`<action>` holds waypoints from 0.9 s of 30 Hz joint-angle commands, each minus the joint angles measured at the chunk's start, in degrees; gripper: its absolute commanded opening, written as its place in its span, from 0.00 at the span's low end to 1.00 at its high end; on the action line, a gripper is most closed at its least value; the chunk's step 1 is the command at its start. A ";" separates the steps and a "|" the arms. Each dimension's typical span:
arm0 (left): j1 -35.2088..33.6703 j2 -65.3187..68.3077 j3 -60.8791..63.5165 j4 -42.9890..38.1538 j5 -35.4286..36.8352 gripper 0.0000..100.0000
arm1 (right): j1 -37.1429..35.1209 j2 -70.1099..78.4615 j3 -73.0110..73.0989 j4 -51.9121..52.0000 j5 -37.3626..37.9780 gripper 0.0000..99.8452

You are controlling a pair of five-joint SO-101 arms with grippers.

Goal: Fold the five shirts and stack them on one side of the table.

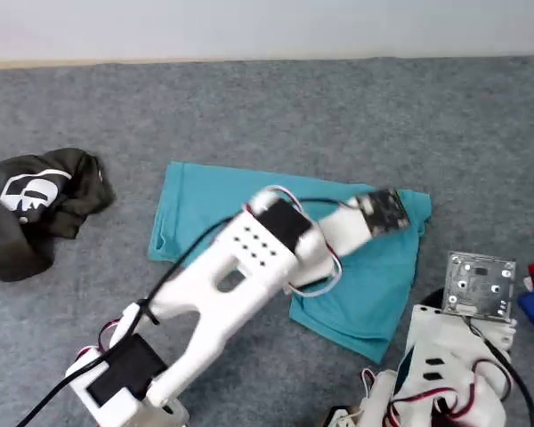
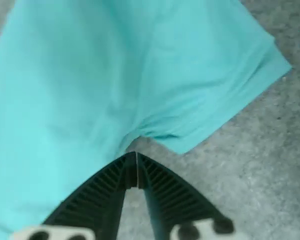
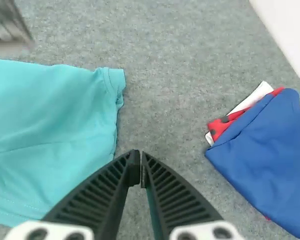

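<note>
Three heaps of cloth lie across the grey table (image 1: 338, 116). Far left, a black shirt (image 1: 36, 209) sits crumpled and unfolded. In the middle the teal shirt (image 1: 205, 205) is spread flat, its long axis running across the table from left to right and dipping a little toward the right arm (image 1: 445, 374). The left arm (image 1: 240, 276) stretches over it from the near edge.

The left gripper (image 2: 136, 161) has its jaws pressed together, with no cloth visible between them. Its tips hover at a notch in the teal shirt's edge, where the hem meets bare table. The cloth lies straight ahead of those tips, so this arm looks far better placed for the next fold, which would first need the jaws parted.

The right gripper (image 3: 140, 160) is likewise closed and empty. It hangs above bare table, with the teal sleeve to one side and the folded stack to the other, touching neither.

Far right, a blue shirt (image 3: 270, 170) lies folded on a red and a white shirt (image 3: 230, 122). The right wrist view makes that layering plain, where the high view gives just a sliver at its edge. The high view alone takes in the black shirt and the teal one's full spread. I judge three shirts stacked and the teal one lying flat.
</note>
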 commanded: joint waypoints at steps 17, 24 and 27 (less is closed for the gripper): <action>6.42 8.62 3.65 -3.08 -0.62 0.22 | 0.57 -0.22 -5.45 1.19 -0.70 0.01; 9.41 9.76 3.65 -5.63 -0.62 0.22 | 0.57 -0.22 -7.21 4.70 -0.70 0.01; 9.41 9.76 3.65 -6.95 -1.85 0.24 | 0.57 -0.22 -8.62 6.37 -0.70 0.01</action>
